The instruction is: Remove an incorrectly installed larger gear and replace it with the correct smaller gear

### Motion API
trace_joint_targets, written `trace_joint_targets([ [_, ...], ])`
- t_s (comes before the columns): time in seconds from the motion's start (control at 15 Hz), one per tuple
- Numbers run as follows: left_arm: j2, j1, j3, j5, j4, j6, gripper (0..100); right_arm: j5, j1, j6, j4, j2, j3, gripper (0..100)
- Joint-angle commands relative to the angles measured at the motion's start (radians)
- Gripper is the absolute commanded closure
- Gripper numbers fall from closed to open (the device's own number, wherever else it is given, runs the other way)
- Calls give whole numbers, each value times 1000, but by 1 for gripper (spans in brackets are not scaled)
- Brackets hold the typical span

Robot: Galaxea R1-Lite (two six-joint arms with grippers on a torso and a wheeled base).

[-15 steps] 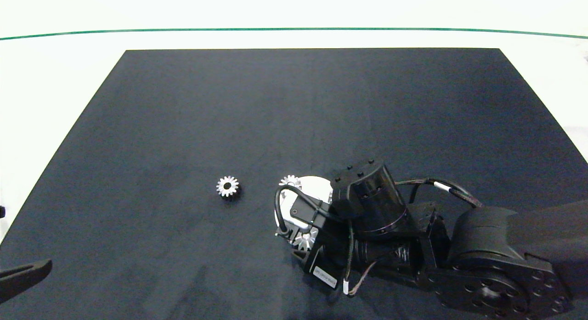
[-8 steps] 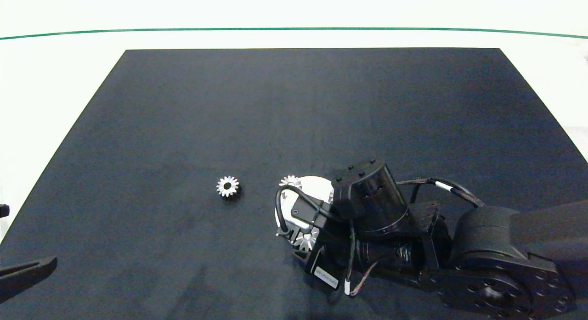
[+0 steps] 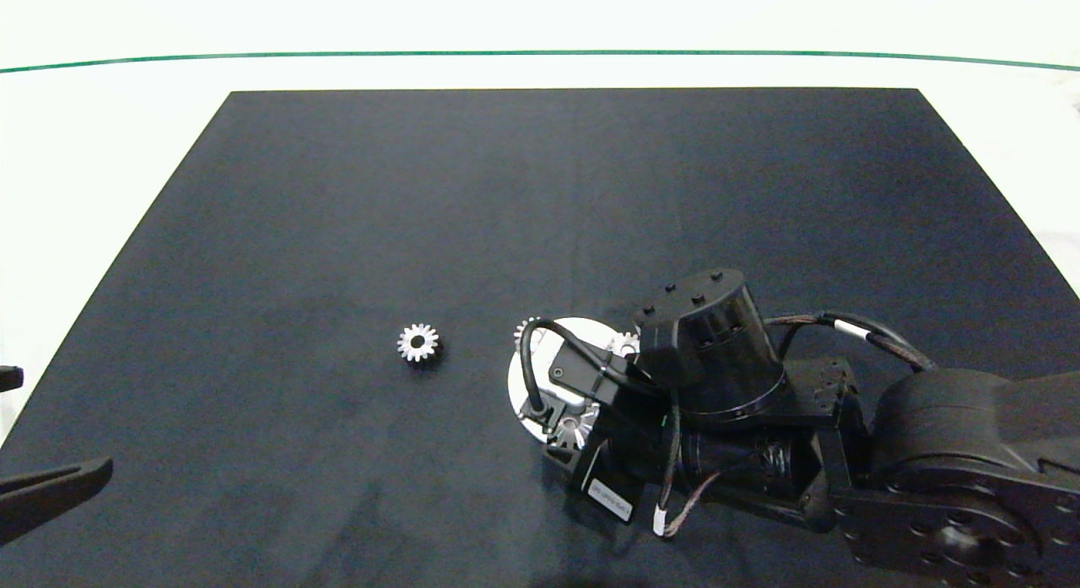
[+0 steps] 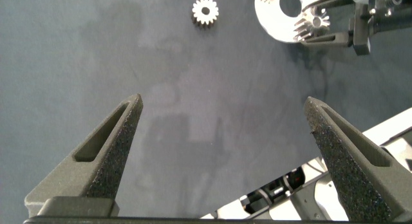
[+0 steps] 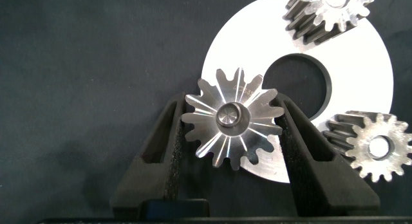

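Note:
The larger gear, with long pointed teeth, sits at the edge of a round silver disc, and a peg shows in its centre hole. My right gripper is shut on it, one pad against the teeth on each side. In the head view it shows as the larger gear under my right arm. The smaller gear lies alone on the black mat, left of the disc, and appears as the smaller gear in the left wrist view. My left gripper hangs open over bare mat, far from it.
Two more blunt-toothed gears stand on the disc, which has a large round hole in its middle. The black mat covers a white table. My left gripper's finger pokes in at the lower left edge.
My right arm has shifted to the right, uncovering a small gear at the disc's right side. The larger gear moved slightly with it. The left finger crept a little to the right.

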Motion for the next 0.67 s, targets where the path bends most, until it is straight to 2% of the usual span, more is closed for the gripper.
trace_joint_targets([
  [0.07,-3,3,-35,0,3,-27,0,0,0,-1,-4,-35,-1,69],
  [0.2,-6,5,-53,0,3,-34,0,-2,-7,-1,-1,-72,4,69],
  [0.33,-9,5,-55,1,5,-34,0,-11,-20,25,0,-110,8,69],
  [0.4,-7,5,-55,1,5,-34,0,-55,-29,45,3,-136,8,69],
  [0.53,-3,5,-53,1,5,-34,0,-78,-76,48,9,-176,10,69],
  [0.6,-3,6,-55,1,5,-34,0,-105,-95,50,11,-188,11,69],
  [0.67,2,5,-53,3,5,-34,0,-154,-132,74,17,-216,27,69],
])
